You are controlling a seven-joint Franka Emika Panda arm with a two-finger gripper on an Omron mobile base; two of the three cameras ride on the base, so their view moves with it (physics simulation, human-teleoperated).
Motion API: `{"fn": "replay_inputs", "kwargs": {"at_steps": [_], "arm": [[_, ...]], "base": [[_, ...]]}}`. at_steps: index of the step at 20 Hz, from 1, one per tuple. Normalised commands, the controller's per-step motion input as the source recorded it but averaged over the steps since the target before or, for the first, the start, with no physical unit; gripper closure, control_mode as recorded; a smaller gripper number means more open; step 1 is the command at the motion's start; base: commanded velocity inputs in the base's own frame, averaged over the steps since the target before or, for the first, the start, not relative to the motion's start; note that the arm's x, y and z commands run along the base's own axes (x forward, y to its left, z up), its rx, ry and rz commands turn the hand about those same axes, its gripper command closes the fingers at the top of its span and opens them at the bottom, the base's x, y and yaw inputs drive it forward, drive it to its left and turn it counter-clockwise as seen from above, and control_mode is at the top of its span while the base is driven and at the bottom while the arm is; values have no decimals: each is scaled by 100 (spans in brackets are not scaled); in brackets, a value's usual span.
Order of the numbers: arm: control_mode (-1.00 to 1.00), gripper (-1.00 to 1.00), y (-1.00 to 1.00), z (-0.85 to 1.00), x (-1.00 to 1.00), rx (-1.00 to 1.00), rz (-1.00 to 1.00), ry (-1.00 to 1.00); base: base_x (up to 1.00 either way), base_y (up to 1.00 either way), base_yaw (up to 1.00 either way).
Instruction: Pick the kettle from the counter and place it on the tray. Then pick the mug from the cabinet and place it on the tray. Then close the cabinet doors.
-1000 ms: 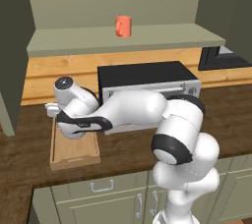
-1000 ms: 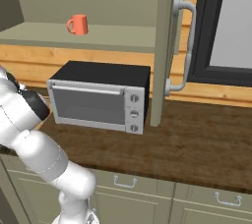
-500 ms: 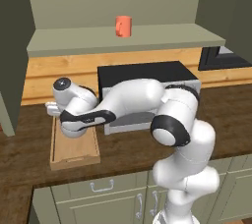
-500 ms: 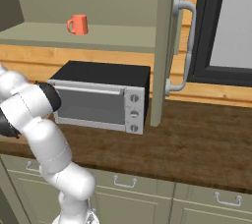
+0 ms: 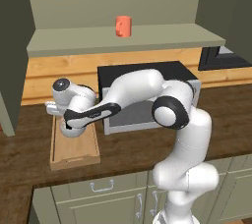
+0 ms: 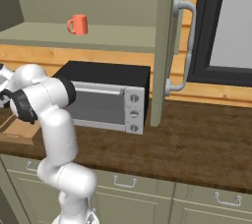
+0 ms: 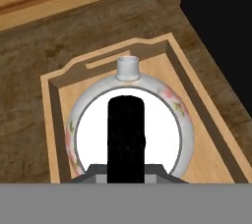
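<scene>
The white-grey kettle (image 7: 160, 134), faintly flowered, sits inside the outline of the light-wood tray (image 7: 47, 120), spout toward the tray's far cut-out handle. My gripper (image 7: 126, 174) is shut on the kettle's black arched handle from above. Whether the kettle's base touches the tray floor cannot be told. From the left base view, my gripper (image 5: 69, 124) hangs over the far half of the tray (image 5: 76, 152) with the kettle (image 5: 70, 131) under it. The orange-red mug (image 5: 123, 25) stands on the open cabinet's shelf (image 5: 162, 36); the mug (image 6: 77, 24) also shows from the right.
A black microwave (image 5: 162, 78) stands on the dark wood counter (image 5: 29, 169) just right of the tray. The cabinet doors are open: one (image 5: 12, 70) at far left, the other (image 6: 165, 46), with its silver bar handle, juts out right of the microwave (image 6: 106, 95).
The hand has stayed over the tray with the kettle in its grip. The elbow and upper arm have swung up and round behind it.
</scene>
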Motion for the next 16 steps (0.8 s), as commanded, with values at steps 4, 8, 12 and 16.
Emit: {"fn": "replay_inputs", "kwargs": {"at_steps": [4, 8, 12, 16], "arm": [[-100, 100, 0, -12, 10, 3, 0, 0], [-100, 100, 0, -9, 6, 1, 0, 0], [-100, 100, 0, -13, 1, 0, 0, 0], [-100, -100, -10, -14, 0, 0, 0, 0]], "base": [[0, 0, 0], [0, 0, 0], [0, 0, 0], [0, 0, 0]]}}
